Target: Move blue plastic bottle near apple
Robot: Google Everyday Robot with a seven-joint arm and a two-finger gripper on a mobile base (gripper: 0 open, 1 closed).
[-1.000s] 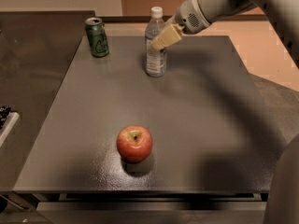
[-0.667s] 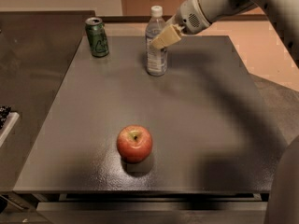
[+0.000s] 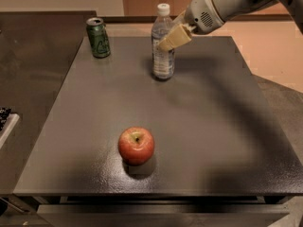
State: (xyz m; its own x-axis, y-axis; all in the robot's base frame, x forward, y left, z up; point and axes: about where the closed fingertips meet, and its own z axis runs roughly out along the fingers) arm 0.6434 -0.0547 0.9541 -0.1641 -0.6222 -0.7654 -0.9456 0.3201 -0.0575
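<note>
A blue plastic bottle [image 3: 163, 60] with a white cap is held upright near the far edge of a dark table [image 3: 213, 126], a little left of the table's middle line. The robot's gripper [image 3: 169, 38] is at the bottle's upper half, holding it just below the shoulder. It reaches in from the upper right on a pale grey arm [image 3: 222, 4]. The claw has clamped onto the bottle. Whether the bottle's base is touching the table cannot be told from this view.

A red apple [image 3: 136, 145] sits well apart from the bottle, towards the near edge and slightly further left. A green can [image 3: 98, 38] stands at the far left, near the bottle but clear of it.

The step in hand looks like lifting the bottle; the carry has just begun. The next move likely calls for a firm grip, then a pull towards the near edge, setting the bottle down upright beside the apple without knocking it.
</note>
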